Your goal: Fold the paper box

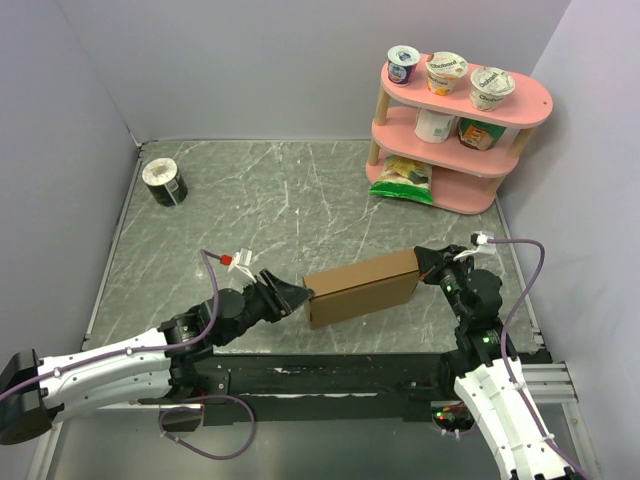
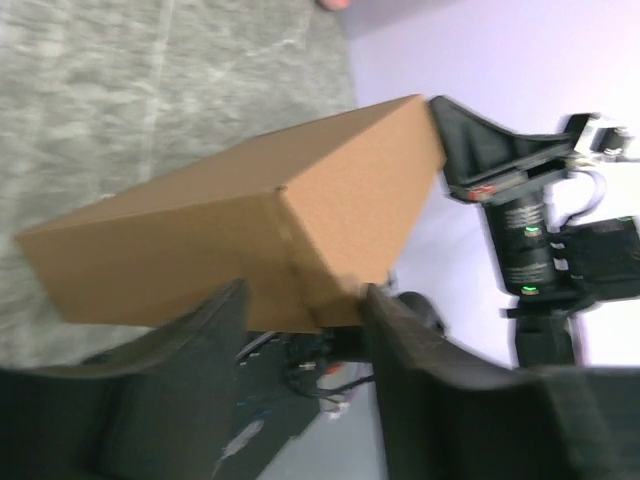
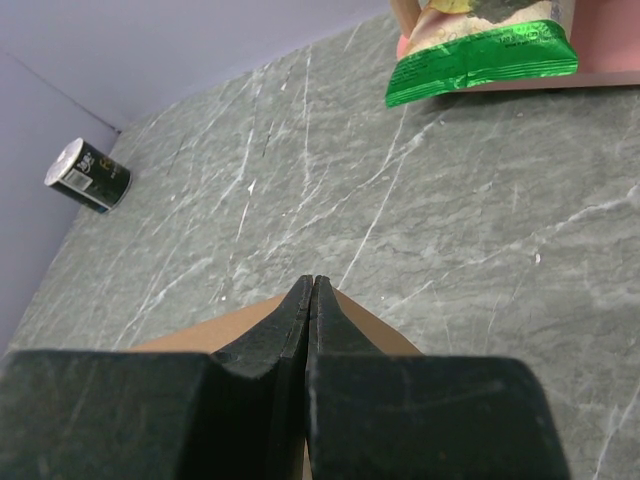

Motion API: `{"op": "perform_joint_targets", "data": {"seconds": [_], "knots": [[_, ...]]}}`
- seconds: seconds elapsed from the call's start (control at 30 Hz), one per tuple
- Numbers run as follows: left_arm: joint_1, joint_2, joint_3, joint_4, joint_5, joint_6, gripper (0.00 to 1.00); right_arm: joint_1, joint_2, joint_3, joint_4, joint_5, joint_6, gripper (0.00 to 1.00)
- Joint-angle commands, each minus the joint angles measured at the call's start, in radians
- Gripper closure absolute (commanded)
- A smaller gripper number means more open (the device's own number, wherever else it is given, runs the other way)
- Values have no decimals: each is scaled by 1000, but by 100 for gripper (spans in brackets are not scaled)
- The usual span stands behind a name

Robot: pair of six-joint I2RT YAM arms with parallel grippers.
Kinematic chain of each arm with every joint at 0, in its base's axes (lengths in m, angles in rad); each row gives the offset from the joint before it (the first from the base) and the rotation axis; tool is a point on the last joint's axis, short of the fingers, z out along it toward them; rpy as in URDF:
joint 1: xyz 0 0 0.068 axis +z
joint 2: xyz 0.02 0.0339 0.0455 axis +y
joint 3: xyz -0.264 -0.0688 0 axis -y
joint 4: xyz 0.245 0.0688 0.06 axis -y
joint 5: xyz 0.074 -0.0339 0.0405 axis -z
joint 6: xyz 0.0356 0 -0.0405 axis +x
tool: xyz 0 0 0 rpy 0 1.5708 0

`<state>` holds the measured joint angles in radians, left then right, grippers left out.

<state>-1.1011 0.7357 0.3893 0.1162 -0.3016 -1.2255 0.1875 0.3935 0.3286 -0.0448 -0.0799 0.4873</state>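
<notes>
left gripper (image 1: 300, 294): jaws apart astride the left end, actual grip cannot tell | paper box (image 1: 362, 288): boxed-up, near table (image 1: 300, 200) front, between both grippers | right gripper (image 1: 430, 263): clenched empty, tips against right end | advice: seat left pads flat on both faces, right bracing as backstop

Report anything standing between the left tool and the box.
Nothing visible does. The left tool stands open around the near corner of the box, with no other object in the gap. The right tool, shut, is at the box's far end.
</notes>
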Motion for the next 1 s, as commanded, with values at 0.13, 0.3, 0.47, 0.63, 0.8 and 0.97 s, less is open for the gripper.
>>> {"op": "perform_joint_targets", "data": {"seconds": [0.13, 0.3, 0.47, 0.63, 0.8, 0.97], "knots": [[3, 48, -70, 22, 22, -22, 56, 18, 15, -65, -244, 14, -18, 100], [3, 79, -63, -18, 35, -19, 62, 24, 10, -65, -245, 25, -15, 100], [3, 79, -53, -93, 29, -3, 66, 30, 5, -65, -245, 34, -12, 100], [4, 134, -26, -173, 47, 33, 69, 33, 4, -63, -248, 43, -10, 100], [4, 183, -20, -200, 73, 37, 69, 35, 1, -63, -250, 49, -9, 100], [3, 180, -59, -199, 93, 17, 70, 41, -1, -62, -251, 58, -4, 100]]}}
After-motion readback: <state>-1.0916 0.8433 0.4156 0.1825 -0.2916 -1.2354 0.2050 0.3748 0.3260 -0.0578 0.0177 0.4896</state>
